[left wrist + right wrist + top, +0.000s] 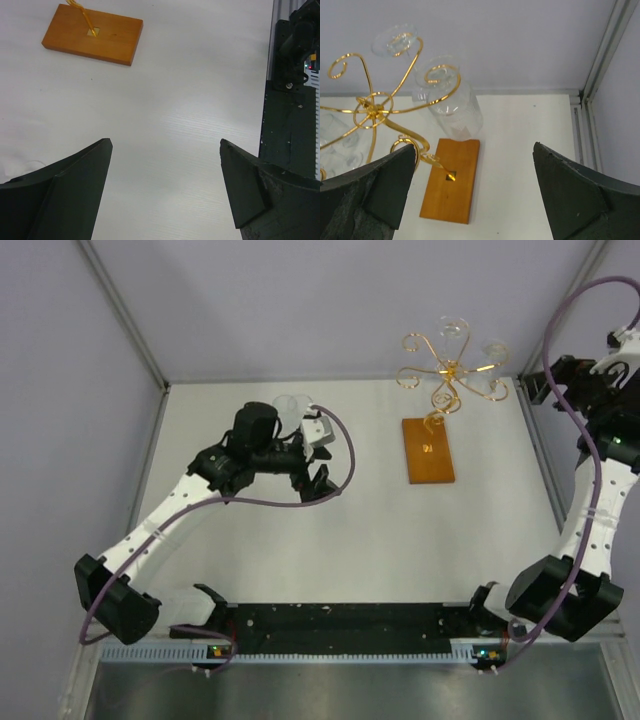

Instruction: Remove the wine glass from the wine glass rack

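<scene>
The wine glass rack (pixel 450 370) is a gold wire stand with curled arms on an orange-brown wooden base (pixel 428 450), at the back right of the table. Clear wine glasses hang upside down from its arms; the nearest wine glass (pixel 452 107) hangs over the far end of the base (pixel 451 185). My right gripper (pixel 474 146) is open, raised beside the rack and touching nothing. My left gripper (pixel 165 142) is open and empty over bare table, with the base (pixel 92 34) ahead of it. A clear, glass-like shape (pixel 290 403) shows behind the left wrist.
A black rail (pixel 350 620) runs along the near edge between the arm bases. Metal frame posts (pixel 545 480) and grey walls close in the white table (pixel 400 540) on three sides. The right arm's base (pixel 292 50) shows in the left wrist view.
</scene>
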{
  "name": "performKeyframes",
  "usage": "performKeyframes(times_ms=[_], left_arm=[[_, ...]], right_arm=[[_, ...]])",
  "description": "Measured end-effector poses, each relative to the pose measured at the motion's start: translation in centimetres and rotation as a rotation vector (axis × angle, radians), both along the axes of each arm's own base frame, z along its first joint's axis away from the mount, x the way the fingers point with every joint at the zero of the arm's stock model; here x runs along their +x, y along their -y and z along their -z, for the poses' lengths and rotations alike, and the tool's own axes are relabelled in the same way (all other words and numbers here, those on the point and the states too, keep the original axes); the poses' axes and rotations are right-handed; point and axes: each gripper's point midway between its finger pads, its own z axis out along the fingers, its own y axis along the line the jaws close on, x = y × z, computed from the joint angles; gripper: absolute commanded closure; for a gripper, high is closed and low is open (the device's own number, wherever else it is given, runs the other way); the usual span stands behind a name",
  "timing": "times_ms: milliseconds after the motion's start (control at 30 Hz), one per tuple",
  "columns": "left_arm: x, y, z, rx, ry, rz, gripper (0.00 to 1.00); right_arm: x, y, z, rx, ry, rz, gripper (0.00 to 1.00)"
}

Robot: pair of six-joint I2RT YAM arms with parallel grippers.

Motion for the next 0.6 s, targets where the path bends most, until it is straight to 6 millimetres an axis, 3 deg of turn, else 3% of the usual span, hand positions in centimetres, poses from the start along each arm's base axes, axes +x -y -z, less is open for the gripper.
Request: performKeyframes(times_ms=[200, 433, 600], left_arm=[[3.0, 1.4, -1.0, -0.001, 0.070, -0.025, 0.09], [5.6, 2.8, -1.2, 0.005, 0.132, -0.015, 0.07], [7.3, 3.5, -2.2, 0.021, 0.214, -0.001, 0.07]], right_arm=[[0.4, -0.6, 6.2, 0.034, -0.068, -0.113, 0.01], [3.5, -0.7, 8.9, 0.085, -0.028, -0.312, 0.03], [7.1, 0.1, 10.3, 0.128, -0.004, -0.452, 0.02]])
